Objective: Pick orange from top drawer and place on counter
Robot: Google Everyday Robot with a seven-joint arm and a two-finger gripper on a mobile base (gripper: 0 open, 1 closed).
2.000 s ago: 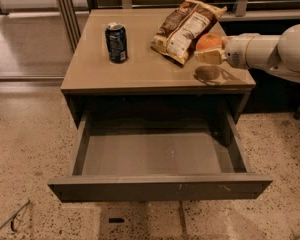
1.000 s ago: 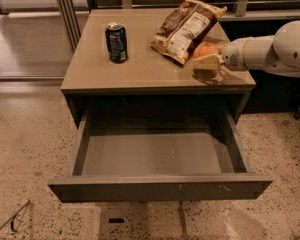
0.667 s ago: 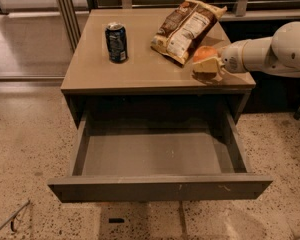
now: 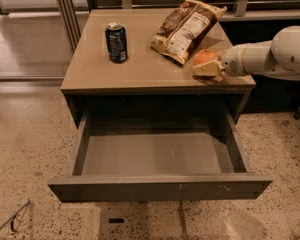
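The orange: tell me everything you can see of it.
The orange is small, round and bright orange, with smooth skin that catches the light. It is outside the open top drawer, at the right front of the counter; whether it rests there or hangs just above cannot be told. The gripper, reaching in from the right, covers its lower near side. The chip bag lies close behind it to the left; contact is unclear.

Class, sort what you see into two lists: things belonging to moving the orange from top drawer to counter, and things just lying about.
Belonging: orange; top drawer, pulled open; counter; hand, over the counter's right front corner, against the orange.
Lying about: soda can and snack bag, both on the counter.
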